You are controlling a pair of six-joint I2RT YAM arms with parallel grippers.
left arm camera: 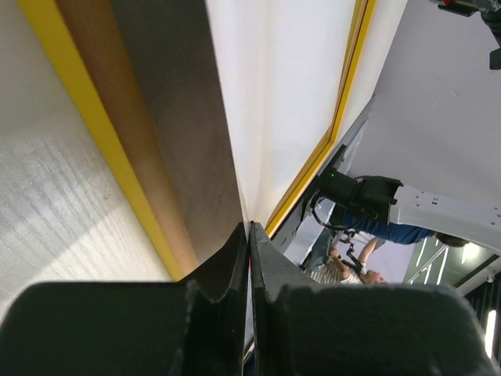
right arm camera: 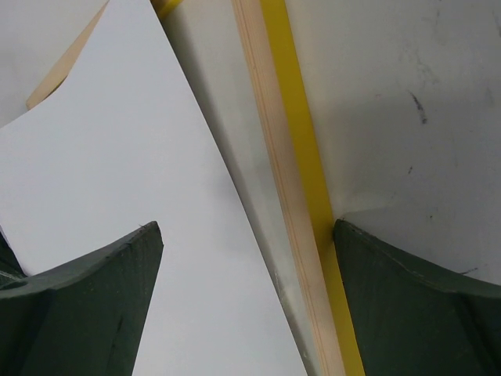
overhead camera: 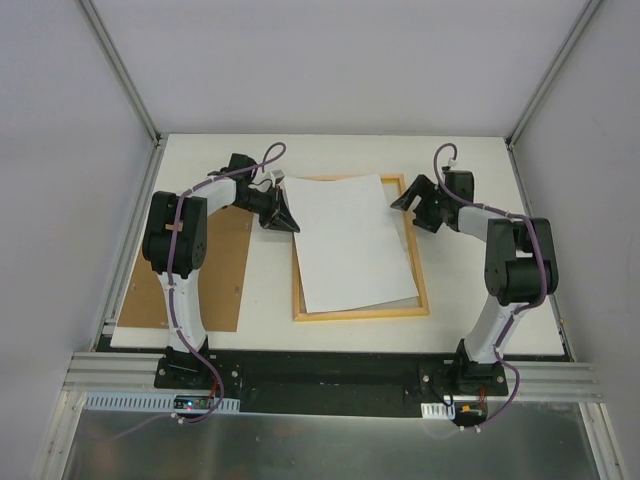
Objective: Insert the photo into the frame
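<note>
The frame (overhead camera: 360, 314) lies flat mid-table with its pale wood back up. The photo (overhead camera: 350, 240) rests on it white side up, turned slightly askew, its far corner over the frame's rim; its picture side is hidden. My left gripper (overhead camera: 283, 215) is shut on the photo's far left edge; in the left wrist view the sheet (left arm camera: 282, 94) runs into the closed gripper (left arm camera: 250, 229), with the frame's yellow rail (left arm camera: 102, 133) alongside. My right gripper (overhead camera: 410, 197) is open by the frame's far right corner. In the right wrist view the gripper (right arm camera: 246, 225) straddles the frame's rail (right arm camera: 290, 180) and the photo's edge (right arm camera: 117, 157).
The plain brown backing board (overhead camera: 215, 270) lies flat at the left, partly under my left arm. The white table top (overhead camera: 470, 300) is bounded by grey walls on three sides and a metal rail at the near edge.
</note>
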